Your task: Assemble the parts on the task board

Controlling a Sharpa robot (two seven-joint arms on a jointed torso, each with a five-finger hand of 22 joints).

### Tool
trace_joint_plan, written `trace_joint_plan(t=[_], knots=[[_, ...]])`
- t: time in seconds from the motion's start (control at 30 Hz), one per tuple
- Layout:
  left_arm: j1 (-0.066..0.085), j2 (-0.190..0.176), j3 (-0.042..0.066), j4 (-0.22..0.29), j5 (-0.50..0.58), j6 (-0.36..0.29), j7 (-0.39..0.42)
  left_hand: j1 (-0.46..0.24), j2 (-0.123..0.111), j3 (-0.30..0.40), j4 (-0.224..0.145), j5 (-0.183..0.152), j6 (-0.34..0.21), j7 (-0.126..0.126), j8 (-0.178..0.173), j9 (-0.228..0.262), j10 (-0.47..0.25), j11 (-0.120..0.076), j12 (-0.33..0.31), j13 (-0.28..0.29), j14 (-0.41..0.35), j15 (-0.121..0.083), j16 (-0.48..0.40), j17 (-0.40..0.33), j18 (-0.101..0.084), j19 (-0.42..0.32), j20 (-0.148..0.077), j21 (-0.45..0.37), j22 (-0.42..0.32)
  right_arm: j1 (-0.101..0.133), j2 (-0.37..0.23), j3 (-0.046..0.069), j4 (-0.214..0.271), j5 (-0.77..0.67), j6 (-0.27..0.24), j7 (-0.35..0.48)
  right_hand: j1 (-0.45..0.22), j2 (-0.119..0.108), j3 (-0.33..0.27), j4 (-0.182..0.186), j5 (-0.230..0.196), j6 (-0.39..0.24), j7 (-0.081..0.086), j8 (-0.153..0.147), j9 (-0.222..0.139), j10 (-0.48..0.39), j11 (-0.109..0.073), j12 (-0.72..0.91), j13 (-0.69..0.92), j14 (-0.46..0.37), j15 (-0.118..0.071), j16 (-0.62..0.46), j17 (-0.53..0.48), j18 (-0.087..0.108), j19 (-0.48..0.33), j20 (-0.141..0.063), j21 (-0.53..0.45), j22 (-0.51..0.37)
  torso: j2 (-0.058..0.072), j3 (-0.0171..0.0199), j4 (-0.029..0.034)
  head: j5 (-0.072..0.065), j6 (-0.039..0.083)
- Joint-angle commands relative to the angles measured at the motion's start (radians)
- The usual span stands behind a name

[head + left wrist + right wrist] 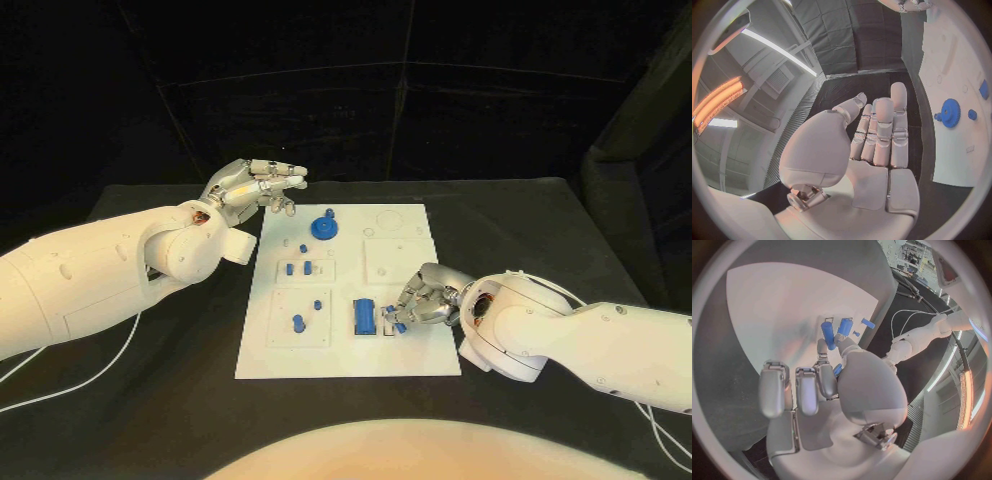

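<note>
Table (548, 215): big, black. The white board lies in the middle of it.
Task board (418, 355): flat white plate w/ small square pockets. Blue parts sit mostly on its left half. Its white face also shows in the left wrist view (957, 160) and under the right hand in the right wrist view (786, 305).
Left arm (87, 280): white, comes in from the left side, ends near the board's far left corner.
Right arm (577, 335): white, comes in from the right side, ends at the board's near right part.
Left hand (257, 187): up off the table, just past the board's far left corner. Fingers (879, 125) straight & side by side, nothing in it.
Right hand (420, 298): low over the board, fingers curled down. A small blue part (837, 369) is pinched betw. thumb & a finger.
Blue block (366, 316): longish, lies on the board just left of the right hand. Close, can't tell if touching.
Blue gear (327, 228): round w/ teeth, on the far part of the board, near the left hand but apart from it. Also in left wrist view (949, 112).
Small blue pegs (304, 267): a few, mid-left of the board.
Two more blue pegs (299, 322): near-left pocket.
</note>
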Motion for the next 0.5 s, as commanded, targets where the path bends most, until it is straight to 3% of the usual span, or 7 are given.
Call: trace_joint_plan(t=[0.03,0.13,0.5], knots=[[0.001,0.000,0.001,0.002,0.003,0.012,0.003,-0.002,0.007,0.006,0.001,0.004,-0.009,0.002,0.006,-0.001,-0.007,0.000,0.002,0.000,-0.009,-0.001,-0.005,-0.004,0.007,-0.004,0.002,-0.005,-0.002,0.001,0.009,0.000,-0.004,-0.031,0.007,-0.031,-0.008,-0.004,-0.001,0.003,0.001,0.017,-0.009,0.007,0.001,0.010,-0.007,0.005,0.075,0.086,-0.011,0.005,0.178,-0.014,0.015,-0.010,0.002,0.040,0.000,0.0007,-0.0006,0.003,-0.002],[0.001,0.000,0.001,0.003,0.003,0.013,0.002,-0.002,0.007,0.006,0.001,0.004,-0.009,0.002,0.006,-0.001,-0.007,0.000,0.002,0.000,-0.009,-0.001,-0.005,-0.004,0.007,-0.004,0.002,-0.005,-0.002,0.001,0.020,0.000,-0.011,-0.049,0.006,-0.041,-0.012,-0.006,-0.004,0.005,-0.023,0.022,-0.011,0.006,0.004,0.012,-0.009,0.006,0.077,0.086,-0.013,0.006,0.180,-0.014,0.015,-0.013,0.002,0.040,0.000,0.0009,-0.0015,0.003,-0.001],[0.001,0.003,0.001,0.003,0.003,0.016,0.000,-0.002,0.007,0.006,0.001,0.004,-0.009,0.002,0.006,-0.001,-0.007,0.000,0.002,0.000,-0.009,-0.001,-0.005,-0.004,0.007,-0.004,0.002,-0.005,-0.002,0.001,0.044,0.000,-0.031,-0.089,0.035,-0.062,-0.031,-0.006,-0.014,0.018,-0.041,0.037,-0.017,0.011,0.012,0.013,-0.014,0.001,0.073,0.087,-0.017,0.007,0.182,-0.015,0.016,-0.017,0.003,0.042,0.000,0.0007,-0.0002,0.001,-0.002]])
